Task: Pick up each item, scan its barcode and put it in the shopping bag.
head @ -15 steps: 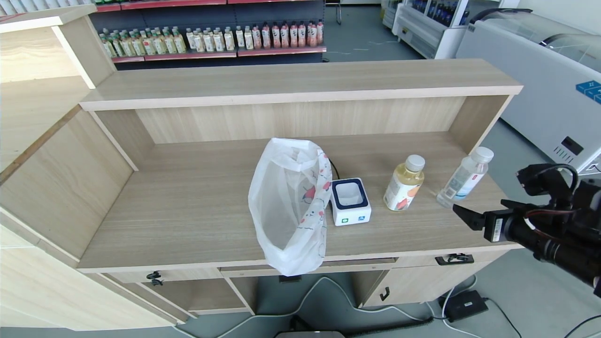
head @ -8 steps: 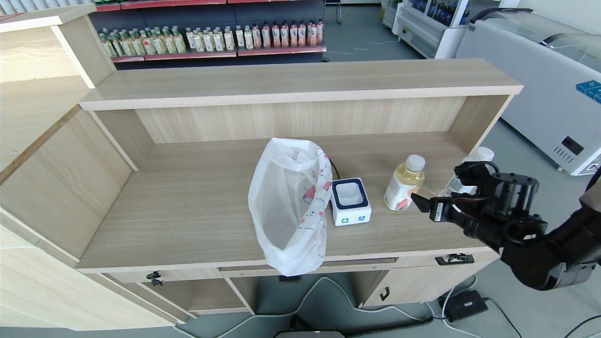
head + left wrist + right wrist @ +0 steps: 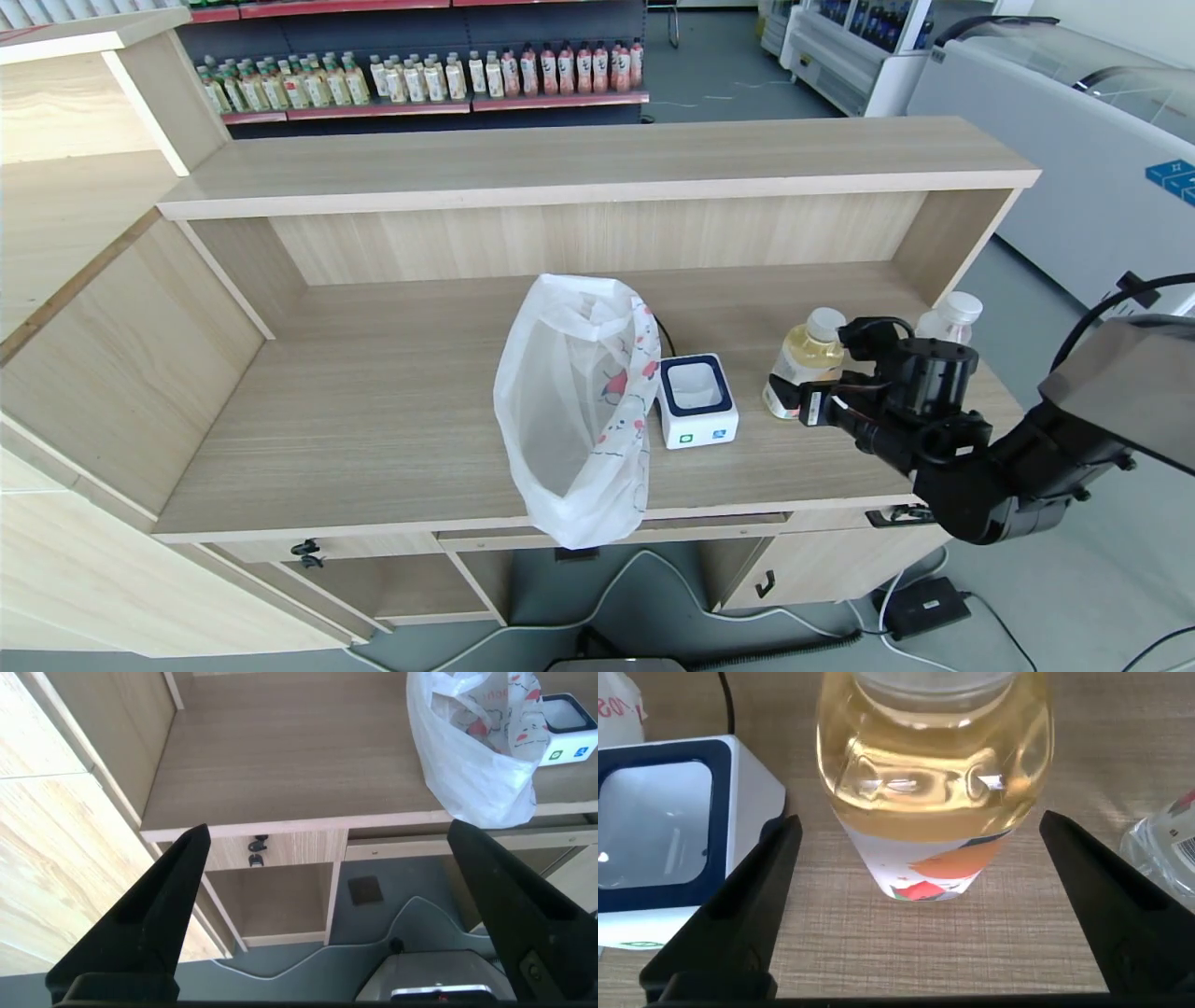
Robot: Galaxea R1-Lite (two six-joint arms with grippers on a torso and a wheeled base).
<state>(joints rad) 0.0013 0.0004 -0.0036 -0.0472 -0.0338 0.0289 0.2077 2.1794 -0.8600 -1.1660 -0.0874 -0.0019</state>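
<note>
Left wrist view: the left pincer (image 3: 327, 835) hangs spread, well left of the scanner (image 3: 565, 714). The shopping bag (image 3: 574, 401) slumps open against the scanner's left side. Right of the scanner the juice bottle (image 3: 801, 359) stands upright on the tabletop (image 3: 373, 420), and a clear bottle (image 3: 945, 317) stands farther right. The right pincer (image 3: 920, 859), spread, flanks the juice bottle without pinching it. The bottle is full and smooth, so probably weighty and slippery; grip its labelled waist. A second ago this pincer hung farther right, by the clear bottle.
</note>
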